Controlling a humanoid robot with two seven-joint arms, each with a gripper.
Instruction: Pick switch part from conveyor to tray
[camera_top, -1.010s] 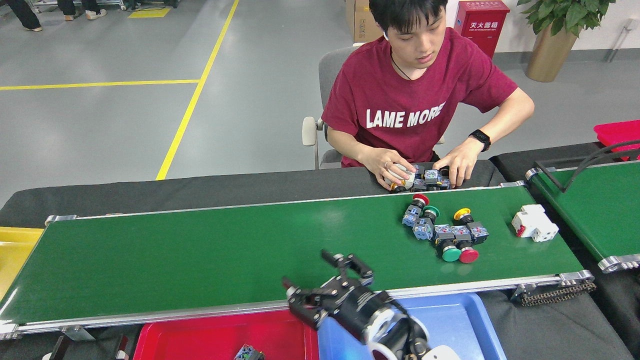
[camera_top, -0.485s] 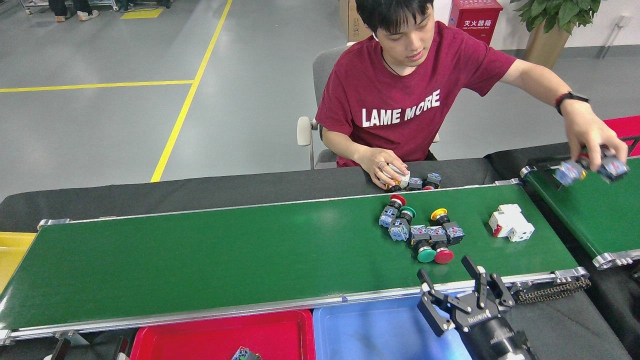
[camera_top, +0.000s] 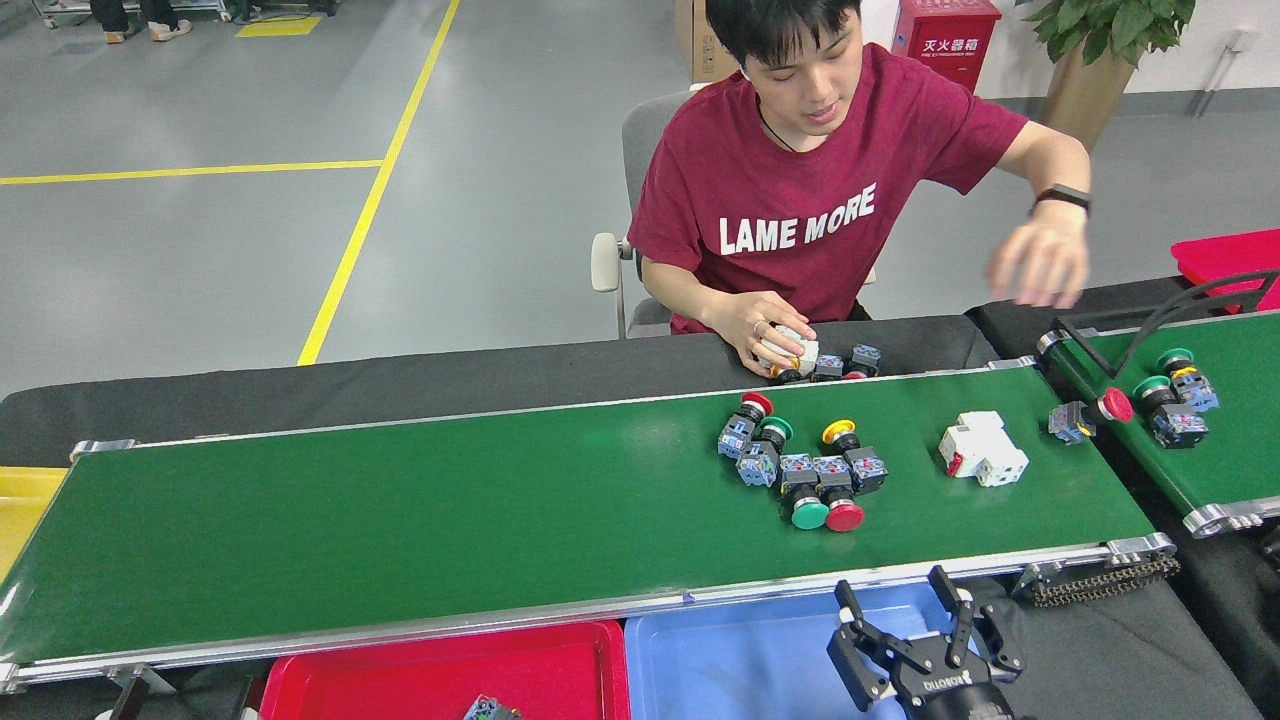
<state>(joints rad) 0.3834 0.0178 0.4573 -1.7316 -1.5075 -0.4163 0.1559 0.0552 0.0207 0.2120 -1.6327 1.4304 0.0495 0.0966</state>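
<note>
Since half a second ago the switch cluster (camera_top: 803, 470) and the white breaker (camera_top: 983, 462) have slid left along the conveyor (camera_top: 400, 510), the person's hand (camera_top: 1038, 266) has let go of the switches it carried and lifted clear of the second belt (camera_top: 1215, 440), and the right gripper (camera_top: 910, 625) has dropped lower in view. That gripper now hangs over the blue tray (camera_top: 740, 665), just short of the conveyor's near rail, its jaws spread wide with nothing between them. Only the tips of the left gripper show, at the bottom left. On the long green belt the cluster lies right of centre: five push-button switches touching one another, with red, green and yellow caps at the far side and a green and a red cap at the near side. The breaker lies apart from them, to their right. One red-capped switch (camera_top: 1085, 415) sits at the gap between the two belts, and two more switches (camera_top: 1172, 395) lie on the second belt. The person's other hand (camera_top: 765, 330) rests on the black counter (camera_top: 450, 380) behind the conveyor, over a white part beside a few more switches. A red tray (camera_top: 440, 675) sits left of the blue one, with one small part (camera_top: 487, 710) at its near edge. A yellow tray (camera_top: 25, 505) shows at the far left.
</note>
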